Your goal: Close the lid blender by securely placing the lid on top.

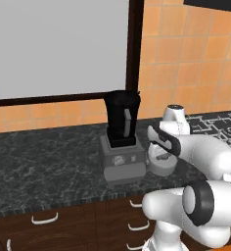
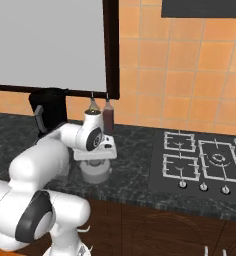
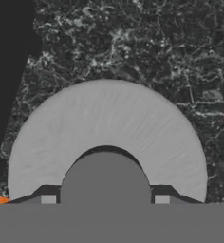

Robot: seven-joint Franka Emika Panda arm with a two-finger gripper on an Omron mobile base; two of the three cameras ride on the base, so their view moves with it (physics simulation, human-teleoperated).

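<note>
The lid (image 3: 107,128) lies flat on the dark marbled bench (image 1: 44,157), its broad face up and its short axis vertical. In the hand view it takes up the centre and lower half of the frame as a pale grey disc with faint radial streaks, and a darker grey knob (image 3: 106,178) rises from its middle. In the left base view the lid (image 1: 162,166) sits right of centre, just beside the blender's base and partly behind the arm. In the right base view it (image 2: 96,173) sits left of centre, directly under the hand.

The blender (image 1: 121,142) stands upright at the centre of the left base view, long axis vertical. Its black jar tapers slightly toward the bottom, carries a grey handle on the side facing the camera, and is open at the top. It rests on a boxy grey base with a round dial on the front. In the right base view the jar (image 2: 49,112) appears at the left, behind the arm.

The gripper (image 3: 106,199) points straight down over the lid, with the fingers (image 3: 48,199) set apart on either side of the knob. Whether they touch the knob cannot be told.

A hob (image 2: 200,162) occupies the right of the right base view, and two bottles (image 2: 108,115) stand against the orange tiled wall (image 2: 190,75).
</note>
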